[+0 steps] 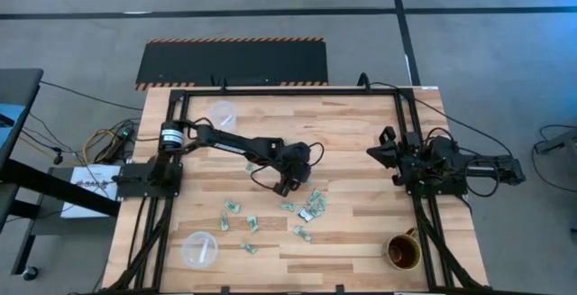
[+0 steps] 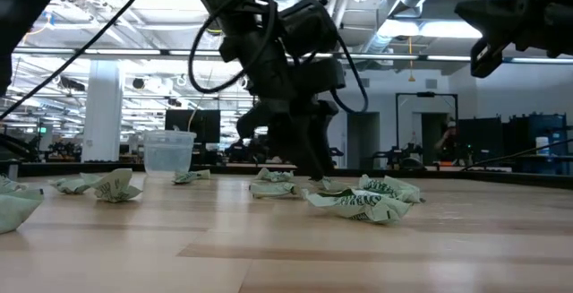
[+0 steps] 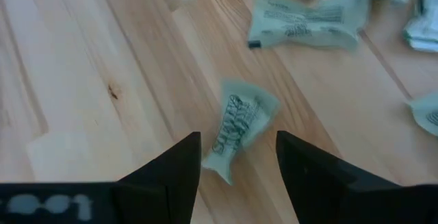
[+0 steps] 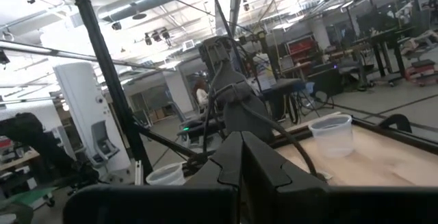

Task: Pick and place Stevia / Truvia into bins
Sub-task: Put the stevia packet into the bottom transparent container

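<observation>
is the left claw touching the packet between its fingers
Apart. The left wrist view shows the left claw open, wood visible between each finger and the crumpled packet.

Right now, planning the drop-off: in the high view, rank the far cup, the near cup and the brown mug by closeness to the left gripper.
From the left gripper, open over the packets:
1. Far cup, back left.
2. Near cup, front left.
3. Brown mug, front right.
The two cups are nearly tied.
</observation>
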